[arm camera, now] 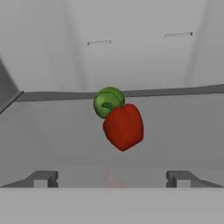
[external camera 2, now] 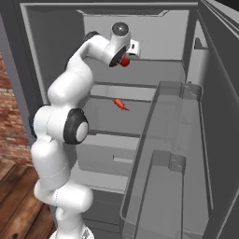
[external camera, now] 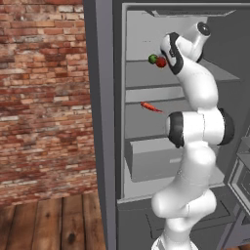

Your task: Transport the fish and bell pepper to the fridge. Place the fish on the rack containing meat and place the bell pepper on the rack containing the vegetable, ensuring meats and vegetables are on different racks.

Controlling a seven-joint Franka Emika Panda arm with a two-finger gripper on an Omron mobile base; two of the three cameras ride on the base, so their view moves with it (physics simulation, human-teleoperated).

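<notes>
- Looking along your gripper (arm camera: pixel 112 178), the bell pepper (arm camera: pixel 124 127) sits straight ahead, touching the vegetable (arm camera: pixel 107 101).
- Fingers spread apart, holding nothing.

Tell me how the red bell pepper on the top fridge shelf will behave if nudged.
The bell pepper looks rounded and lobed, so it would probably wobble or roll a little rather than slide. It appears to touch the green vegetable behind it, so a push that way would likely move both. The shelf looks flat and smooth, offering little to stop it.
</notes>
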